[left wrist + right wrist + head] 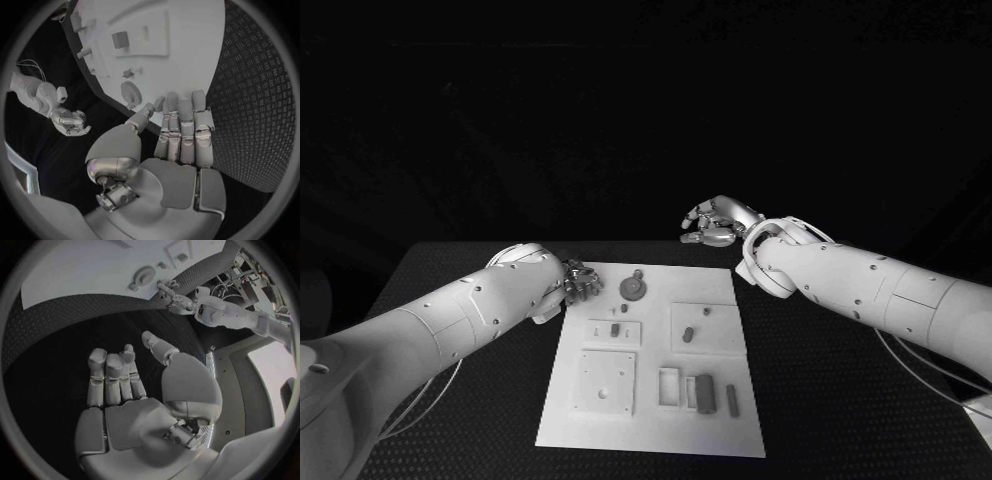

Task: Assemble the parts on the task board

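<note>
The white task board lies in the middle of the black table. A round grey part sits near its far edge. Small grey parts lie further in, and long ones lie near the front. My left hand hovers at the board's far left corner with nothing in it. In the left wrist view its fingers are stretched out beside the round part. My right hand hangs beyond the board's far right corner. Its fingers are extended and hold nothing.
Raised white plates and recesses mark the board's surface. Bare black table runs along both sides of the board. The right wrist view takes in the board and my left hand.
</note>
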Available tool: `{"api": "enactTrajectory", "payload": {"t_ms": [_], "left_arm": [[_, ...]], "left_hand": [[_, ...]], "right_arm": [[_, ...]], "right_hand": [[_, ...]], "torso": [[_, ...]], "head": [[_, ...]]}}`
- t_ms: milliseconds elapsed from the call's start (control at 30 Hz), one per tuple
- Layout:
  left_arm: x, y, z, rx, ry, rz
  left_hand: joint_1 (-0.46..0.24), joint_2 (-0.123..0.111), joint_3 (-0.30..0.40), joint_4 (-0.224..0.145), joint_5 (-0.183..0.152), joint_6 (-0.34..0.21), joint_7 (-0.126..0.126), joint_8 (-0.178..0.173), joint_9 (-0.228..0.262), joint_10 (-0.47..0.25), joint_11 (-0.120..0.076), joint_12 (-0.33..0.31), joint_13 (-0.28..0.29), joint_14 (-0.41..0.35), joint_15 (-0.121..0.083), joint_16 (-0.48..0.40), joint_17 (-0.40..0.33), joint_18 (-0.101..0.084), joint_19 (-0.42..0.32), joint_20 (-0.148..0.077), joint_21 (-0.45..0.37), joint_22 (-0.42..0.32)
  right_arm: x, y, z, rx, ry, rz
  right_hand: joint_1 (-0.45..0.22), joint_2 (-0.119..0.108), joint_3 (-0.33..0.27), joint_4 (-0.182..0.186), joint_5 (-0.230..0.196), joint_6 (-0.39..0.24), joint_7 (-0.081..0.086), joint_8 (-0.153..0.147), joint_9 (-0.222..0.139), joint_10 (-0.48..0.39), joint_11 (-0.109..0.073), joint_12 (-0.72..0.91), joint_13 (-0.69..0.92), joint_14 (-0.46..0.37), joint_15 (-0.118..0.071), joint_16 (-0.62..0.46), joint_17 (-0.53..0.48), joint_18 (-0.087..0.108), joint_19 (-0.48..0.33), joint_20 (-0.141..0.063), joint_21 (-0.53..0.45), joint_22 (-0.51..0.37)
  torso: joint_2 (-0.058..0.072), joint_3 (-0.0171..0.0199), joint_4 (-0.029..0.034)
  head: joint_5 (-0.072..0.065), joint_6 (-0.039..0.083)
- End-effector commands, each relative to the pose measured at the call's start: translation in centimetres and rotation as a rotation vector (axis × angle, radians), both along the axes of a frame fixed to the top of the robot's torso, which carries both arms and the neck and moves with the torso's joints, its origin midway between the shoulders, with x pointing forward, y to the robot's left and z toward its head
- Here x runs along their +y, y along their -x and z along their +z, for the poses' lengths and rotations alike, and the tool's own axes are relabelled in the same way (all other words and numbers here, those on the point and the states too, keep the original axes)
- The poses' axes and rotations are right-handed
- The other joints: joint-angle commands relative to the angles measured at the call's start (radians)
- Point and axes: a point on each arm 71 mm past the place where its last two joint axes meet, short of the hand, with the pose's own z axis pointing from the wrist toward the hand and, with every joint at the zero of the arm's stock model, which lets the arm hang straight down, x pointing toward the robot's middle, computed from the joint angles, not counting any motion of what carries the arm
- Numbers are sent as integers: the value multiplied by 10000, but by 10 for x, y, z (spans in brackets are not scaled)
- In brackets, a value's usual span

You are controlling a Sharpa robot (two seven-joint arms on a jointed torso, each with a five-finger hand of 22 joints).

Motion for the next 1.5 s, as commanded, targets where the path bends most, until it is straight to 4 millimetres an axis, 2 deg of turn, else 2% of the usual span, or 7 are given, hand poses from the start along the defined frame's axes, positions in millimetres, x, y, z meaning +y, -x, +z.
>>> {"api": "enactTrajectory", "payload": {"t_ms": [33, 267, 767, 1100, 1500], "left_arm": [[2, 2, -7, 214, -77, 11], [4, 2, -6, 191, 162, 120], [16, 12, -3, 551, 1250, 408], [17, 31, 16, 701, 1448, -126], [11, 52, 17, 684, 966, -774]], "left_hand": [[462, 241, 296, -70, -5, 127, -37, 113, 60, 141, -31, 76, 33, 130, -31, 98, 36, -23, 136, -31, 88, 67], [662, 211, 551, -69, -6, 213, -86, 230, 101, 274, -81, 126, 71, 251, -85, 189, 78, -48, 256, -85, 174, 199], [751, 220, 622, -107, -7, 350, -171, 384, 196, 501, -173, 189, 122, 441, -177, 299, 130, -54, 440, -184, 288, 378], [728, 181, 600, -104, -7, 461, -233, 443, 281, 660, -237, 229, 158, 575, -237, 387, 179, -54, 570, -248, 358, 492], [682, 94, 600, -97, -5, 589, -292, 476, 329, 817, -291, 200, 146, 679, -272, 435, 210, -48, 663, -295, 395, 567]], "right_arm": [[1, 1, 0, 25, 28, 162], [1, 1, 0, 9, 25, 152], [-5, 2, 0, -5, 43, 75], [-10, 2, 1, -3, 65, -13], [-11, 3, 1, 9, 72, -15]], "right_hand": [[-14, -9, 8, 64, 19, 10, 99, -32, 17, -44, 50, 43, -15, -46, -2, -12, -16, 413, -18, -13, -58, 11], [-23, -7, 4, 71, 18, 12, 99, -31, 20, -45, 50, 45, -17, -47, -1, -11, -16, 413, -18, -12, -59, 12], [-41, -8, -3, 85, 17, 13, 99, -32, 24, -46, 50, 50, -19, -48, -1, -10, -17, 413, -18, -10, -59, 14], [-48, -11, -5, 92, 18, 14, 99, -32, 26, -48, 50, 52, -21, -49, -1, -10, -17, 413, -18, -8, -61, 15], [-46, -13, -3, 93, 19, 14, 98, -33, 30, -50, 49, 54, -23, -51, -2, -9, -18, 413, -19, -8, -62, 17]], "torso": [[2, 0, 0], [-3, 1, -1], [-11, -5, 13], [-8, -3, 12], [7, -4, -7]], "head": [[-12, -17], [-17, -38], [-25, -59], [-16, -80], [24, -134]]}}
